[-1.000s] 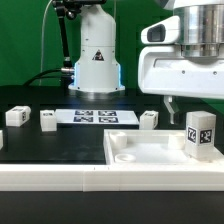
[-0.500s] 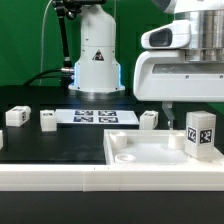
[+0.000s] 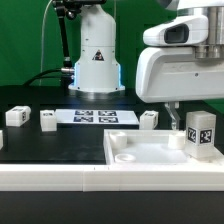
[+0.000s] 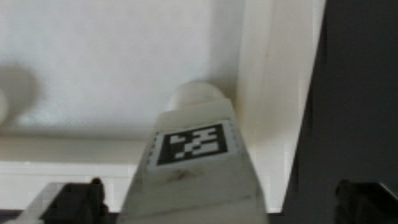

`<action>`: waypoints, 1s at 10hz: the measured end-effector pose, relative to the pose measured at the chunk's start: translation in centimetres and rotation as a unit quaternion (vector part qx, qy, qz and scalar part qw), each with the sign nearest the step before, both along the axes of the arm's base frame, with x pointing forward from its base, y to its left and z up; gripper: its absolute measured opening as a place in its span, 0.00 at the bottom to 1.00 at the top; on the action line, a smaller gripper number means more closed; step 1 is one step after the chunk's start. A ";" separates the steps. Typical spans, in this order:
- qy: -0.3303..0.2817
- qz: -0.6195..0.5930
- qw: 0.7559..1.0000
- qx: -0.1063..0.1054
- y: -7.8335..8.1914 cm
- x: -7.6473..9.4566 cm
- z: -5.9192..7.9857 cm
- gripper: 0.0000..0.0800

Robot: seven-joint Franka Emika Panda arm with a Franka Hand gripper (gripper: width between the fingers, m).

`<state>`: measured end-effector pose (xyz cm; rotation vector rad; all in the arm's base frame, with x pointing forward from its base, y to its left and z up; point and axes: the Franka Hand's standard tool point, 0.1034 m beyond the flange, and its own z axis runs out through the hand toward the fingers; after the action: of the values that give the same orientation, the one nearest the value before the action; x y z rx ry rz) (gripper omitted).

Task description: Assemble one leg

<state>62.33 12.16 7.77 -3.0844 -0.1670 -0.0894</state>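
A white leg (image 3: 202, 133) with a black-and-white tag stands upright on the right end of the large white tabletop (image 3: 140, 152). My gripper (image 3: 190, 112) hangs over it, open, and one finger (image 3: 172, 110) shows just to the exterior view's left of the leg's top. In the wrist view the leg (image 4: 199, 150) rises between the two dark fingertips (image 4: 80, 200), with a gap on each side. The gripper (image 4: 222, 205) holds nothing. Three more legs lie on the table: two at the far left (image 3: 16, 116) (image 3: 48, 120) and one behind the tabletop (image 3: 149, 119).
The marker board (image 3: 95, 116) lies flat behind the tabletop in the middle. The robot's base (image 3: 97, 55) stands at the back. The tabletop has a raised rim and a socket (image 3: 122, 157) near its left corner.
The gripper has turned in place over the standing leg. The leg and the other parts have not moved.
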 end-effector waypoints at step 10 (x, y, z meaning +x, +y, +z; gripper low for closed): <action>0.003 -0.191 0.982 0.012 -0.2 0.0 -0.1 0.36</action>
<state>62.34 11.92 7.65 -3.0471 0.4244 -0.0960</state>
